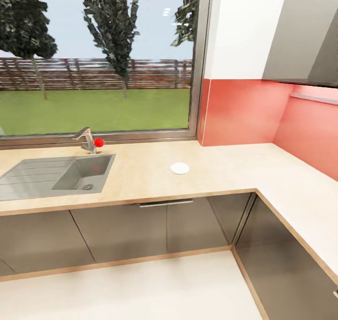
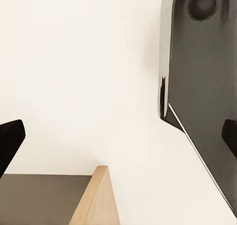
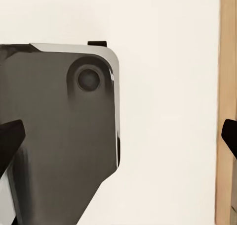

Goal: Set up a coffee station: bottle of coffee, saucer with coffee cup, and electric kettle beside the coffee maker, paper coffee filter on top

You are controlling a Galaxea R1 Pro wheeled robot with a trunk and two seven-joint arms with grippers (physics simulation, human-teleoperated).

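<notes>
Saucer alone on the worktop, rest of the coffee things out of sight

Sink (image 1: 56, 177) sits at the worktop's left end, its tap (image 1: 86, 140) with a red knob against the back edge under the window (image 1: 94, 57). To its right, about midway along the light wood worktop (image 1: 141, 179) and between its front and back edges, lies a small white disc that I take to be the saucer (image 1: 180, 168), flat and with nothing on it. Further right the worktop turns a corner and runs along the red backsplash (image 1: 244, 111).

The left gripper (image 2: 118, 141) shows two dark fingertips at opposite sides of its wrist view, spread wide with nothing between them; beyond them are pale floor, a wood-edged panel and part of the robot's dark base (image 2: 202, 86). The right gripper (image 3: 118, 136) is likewise spread wide and holds nothing, over the same pale floor and the dark base.

Judged from here, the main risk is placement without a reference: no coffee maker is visible, so "next to" cannot be fixed, and anything set down now may need moving again. The cabinet fronts (image 1: 122, 231) are close ahead, so driving forward with both arms hanging low could knock them against the doors. The saucer is thin and flat, so a pinch from above could slide it along the worktop
</notes>
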